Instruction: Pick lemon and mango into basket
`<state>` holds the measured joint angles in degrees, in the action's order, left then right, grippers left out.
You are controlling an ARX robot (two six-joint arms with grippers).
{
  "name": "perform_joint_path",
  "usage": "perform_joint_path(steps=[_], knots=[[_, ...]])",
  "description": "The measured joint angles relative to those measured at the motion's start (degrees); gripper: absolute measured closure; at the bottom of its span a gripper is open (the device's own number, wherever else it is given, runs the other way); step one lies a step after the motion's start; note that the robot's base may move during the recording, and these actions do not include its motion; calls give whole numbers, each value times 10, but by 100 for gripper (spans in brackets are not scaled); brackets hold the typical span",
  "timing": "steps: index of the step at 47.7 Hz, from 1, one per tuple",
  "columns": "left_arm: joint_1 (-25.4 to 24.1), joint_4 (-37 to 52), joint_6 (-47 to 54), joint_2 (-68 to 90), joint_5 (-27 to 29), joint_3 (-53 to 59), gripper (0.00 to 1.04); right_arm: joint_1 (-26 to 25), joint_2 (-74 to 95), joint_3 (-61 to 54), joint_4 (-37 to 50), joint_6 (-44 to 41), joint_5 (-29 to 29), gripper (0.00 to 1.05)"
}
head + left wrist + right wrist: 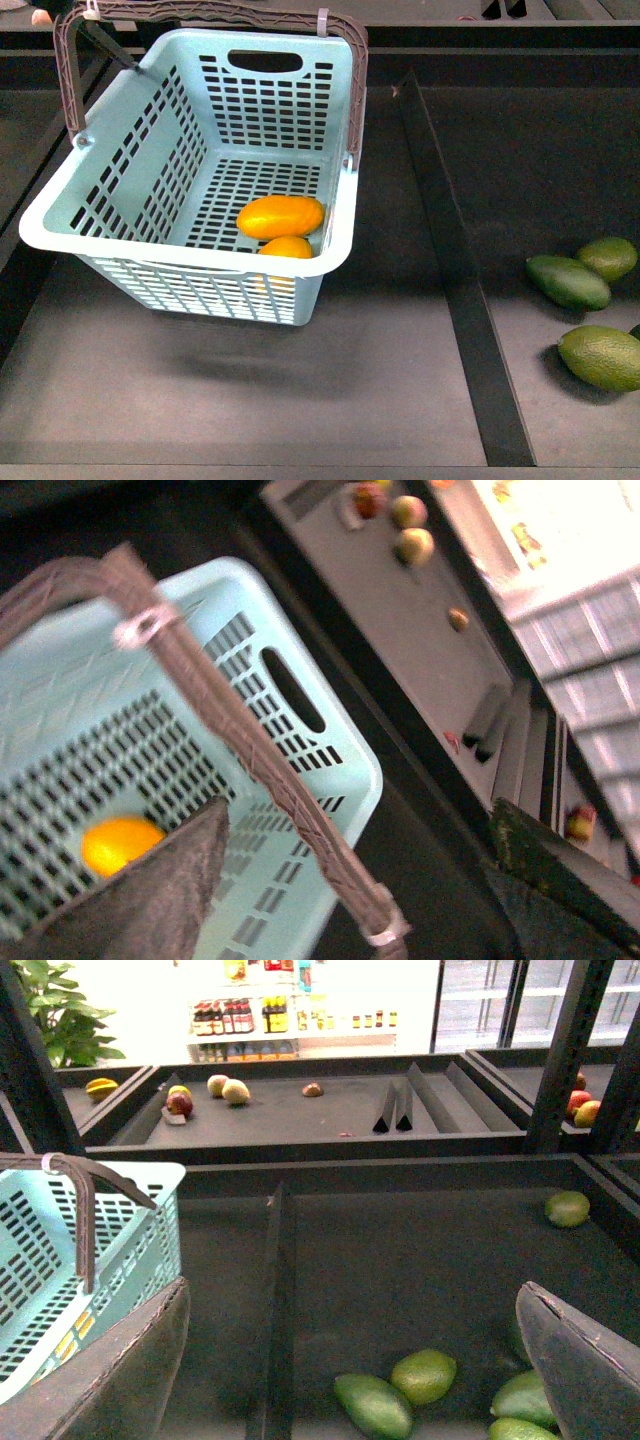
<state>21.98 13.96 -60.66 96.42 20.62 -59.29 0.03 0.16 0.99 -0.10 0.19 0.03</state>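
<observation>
2 orange fruits point(281, 216) in basket point(120, 150); no readable labels; right pincer point(350, 1360) spread; left pincer point(350, 880) unclear.

Display surface: dark matte grey tray point(300, 400), split by a raised black divider strip point(450, 270) running from near to far.

Second tray, farther back: grey display bed point(300, 1115) with raised black rim; two wedge-shaped black dividers point(395, 1108) stand on it, with scattered loose fruit point(225, 1088) lying to their left.

Uprights: black metal posts point(565, 1050) at the right side.

Far wall: brightly lit white shelving point(290, 1020) holding rows of bottles and jars; glazed doors or panels to its right.

Far left corner: green leafy plant point(55, 1010).

Lighting: strong and overexposed at the back, dimmer over the near trays.
</observation>
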Motion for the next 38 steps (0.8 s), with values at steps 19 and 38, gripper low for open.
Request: perform_joint_path(steps=[19, 38], knots=[[-115, 400, 591, -224, -106, 402, 101, 0, 0, 0, 0, 0, 1, 9], [-162, 365, 598, -370, -151, 508, 101, 0, 0, 0, 0, 0, 1, 9]])
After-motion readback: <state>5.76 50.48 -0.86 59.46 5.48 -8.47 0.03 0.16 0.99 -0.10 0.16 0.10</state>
